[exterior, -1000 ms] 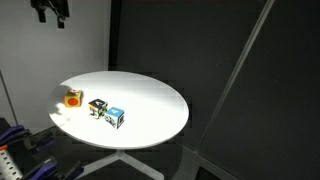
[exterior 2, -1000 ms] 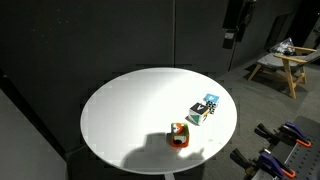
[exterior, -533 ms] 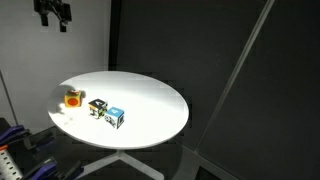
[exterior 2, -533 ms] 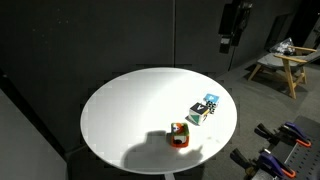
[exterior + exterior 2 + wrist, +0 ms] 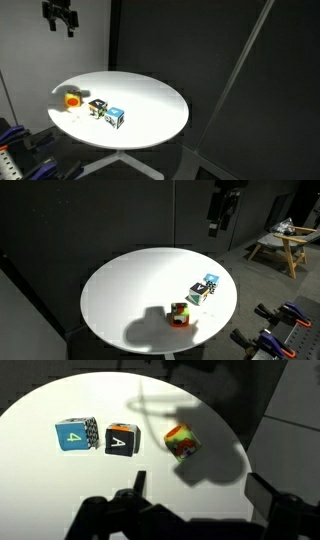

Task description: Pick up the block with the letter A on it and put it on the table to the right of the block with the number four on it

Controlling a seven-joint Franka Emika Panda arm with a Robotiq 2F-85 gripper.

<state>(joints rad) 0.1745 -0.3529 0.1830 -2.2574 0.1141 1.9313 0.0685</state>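
The gripper [image 5: 60,18] is seen high in the upper left of an exterior view, well above the table [image 5: 150,100] and touching nothing. In the wrist view its two fingers [image 5: 137,482] are spread wide apart along the lower edge, with nothing between them. That height is judged to give the wrist camera a full look at all three cubes before any descent.

The block with the letter A [image 5: 120,439] is found left of centre in the wrist view, resting flat on the white top with its A facing up. It is close beside the block with the number four [image 5: 75,434], which lies at its left. An orange cube [image 5: 181,441] sits tilted just beside it on the other side, apart from it.

Since the A block is hemmed in on one side, a grasp across its free faces is judged to be needed. The task is judged not yet begun.
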